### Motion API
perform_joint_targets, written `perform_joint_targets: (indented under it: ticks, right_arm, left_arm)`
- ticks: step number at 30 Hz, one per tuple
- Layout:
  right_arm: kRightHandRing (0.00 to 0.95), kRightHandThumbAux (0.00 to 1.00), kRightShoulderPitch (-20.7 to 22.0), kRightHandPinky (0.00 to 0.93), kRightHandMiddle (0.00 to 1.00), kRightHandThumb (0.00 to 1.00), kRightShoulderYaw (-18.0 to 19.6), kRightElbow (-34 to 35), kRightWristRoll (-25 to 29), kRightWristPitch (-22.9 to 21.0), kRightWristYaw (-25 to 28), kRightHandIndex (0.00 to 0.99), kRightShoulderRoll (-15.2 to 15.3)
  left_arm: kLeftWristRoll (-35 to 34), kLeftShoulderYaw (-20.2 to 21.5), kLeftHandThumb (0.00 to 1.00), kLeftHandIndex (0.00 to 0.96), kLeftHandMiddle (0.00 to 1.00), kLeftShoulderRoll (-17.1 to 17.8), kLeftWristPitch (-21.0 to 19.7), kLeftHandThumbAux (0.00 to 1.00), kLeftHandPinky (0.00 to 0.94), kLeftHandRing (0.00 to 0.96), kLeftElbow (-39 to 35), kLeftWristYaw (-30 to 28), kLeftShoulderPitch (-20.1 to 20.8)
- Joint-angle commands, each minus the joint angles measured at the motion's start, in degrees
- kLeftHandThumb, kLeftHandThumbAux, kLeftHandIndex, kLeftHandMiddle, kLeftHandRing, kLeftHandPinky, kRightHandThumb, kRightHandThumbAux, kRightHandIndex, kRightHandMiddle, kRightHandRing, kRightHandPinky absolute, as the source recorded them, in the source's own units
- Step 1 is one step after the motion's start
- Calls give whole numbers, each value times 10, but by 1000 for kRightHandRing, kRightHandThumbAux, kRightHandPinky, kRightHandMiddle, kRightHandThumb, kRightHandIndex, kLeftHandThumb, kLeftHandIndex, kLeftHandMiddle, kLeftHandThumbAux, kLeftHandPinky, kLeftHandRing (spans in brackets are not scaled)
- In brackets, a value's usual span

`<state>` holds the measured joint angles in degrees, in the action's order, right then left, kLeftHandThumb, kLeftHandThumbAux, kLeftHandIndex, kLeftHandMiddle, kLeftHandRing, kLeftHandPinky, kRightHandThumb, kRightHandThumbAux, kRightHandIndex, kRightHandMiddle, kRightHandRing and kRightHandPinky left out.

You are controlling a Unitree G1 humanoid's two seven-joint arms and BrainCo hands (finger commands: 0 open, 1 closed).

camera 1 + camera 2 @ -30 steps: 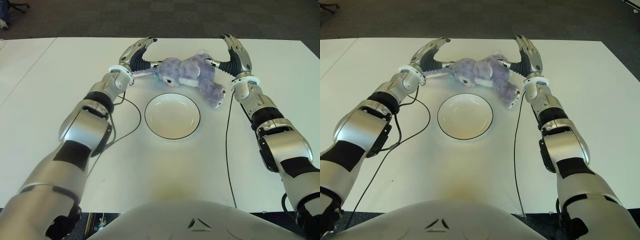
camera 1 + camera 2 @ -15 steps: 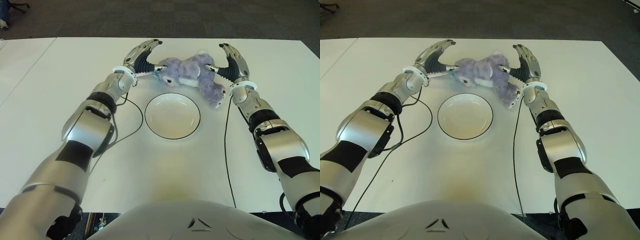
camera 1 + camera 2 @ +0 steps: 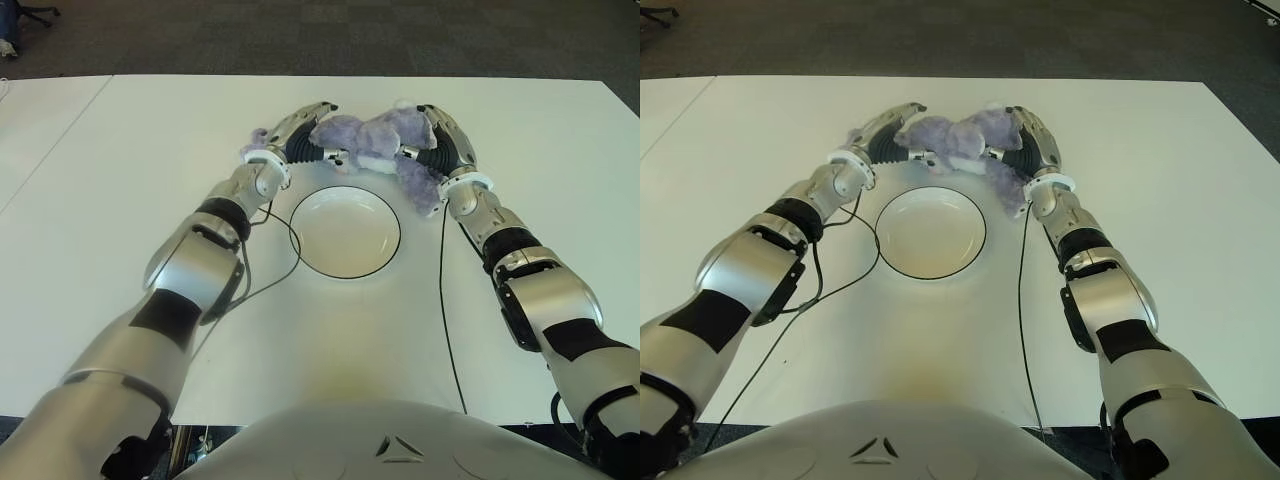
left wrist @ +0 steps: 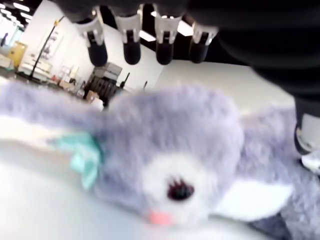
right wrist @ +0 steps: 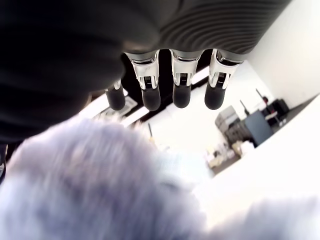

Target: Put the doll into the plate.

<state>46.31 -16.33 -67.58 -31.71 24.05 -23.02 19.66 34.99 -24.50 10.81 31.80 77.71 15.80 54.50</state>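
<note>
You see doll (image 3: 372, 140) at plate's (image 3: 345, 232) 12 o'clock | left robot hand (image 3: 300, 130) and right robot hand (image 3: 444, 145) cup its ends, fingers extended, not closed

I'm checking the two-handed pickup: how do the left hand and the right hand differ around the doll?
The left hand cups the doll at its head end, by the face; the right hand cups the body end, above the leg that hangs toward the plate. The left forearm comes in at a flatter slant than the right. Both have straight, open fingers over the doll, not closed on it.
</note>
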Motion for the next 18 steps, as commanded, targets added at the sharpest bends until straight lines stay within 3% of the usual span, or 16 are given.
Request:
perform_joint_targets:
  ticks: [1, 3, 6, 9, 12, 18]
  right_arm:
    - [0, 374, -17, 0, 0, 169, -2, -4, 8, -3, 10, 0, -7]
    - [0, 388, -19, 0, 0, 192, -1, -7, 10, -1, 10, 0, -9]
    - [0, 396, -21, 0, 0, 202, 1, -7, 15, 3, 8, 0, -8]
    - [0, 418, -23, 87, 0, 232, 6, -8, 22, 8, 7, 0, -8]
    - [0, 424, -25, 104, 0, 239, 11, -8, 31, 12, 9, 0, -8]
    - [19, 437, -27, 108, 0, 244, 23, -7, 47, 16, 21, 0, -7]
  left_arm:
    - [21, -19, 102, 0, 0, 2, 10, 362, 0, 64, 5, -1, -14]
    - [31, -31, 141, 0, 0, 5, 12, 369, 0, 214, 4, -9, -13]
    - [39, -40, 161, 0, 0, 7, 7, 374, 0, 238, 5, -23, -10]
    - [42, -47, 216, 0, 0, 6, 0, 399, 0, 196, 7, -37, -8]
    - [40, -49, 232, 0, 0, 5, -6, 408, 0, 176, 8, -46, -8]
    - [43, -53, 307, 0, 0, -7, -28, 436, 0, 8, 12, -48, -14]
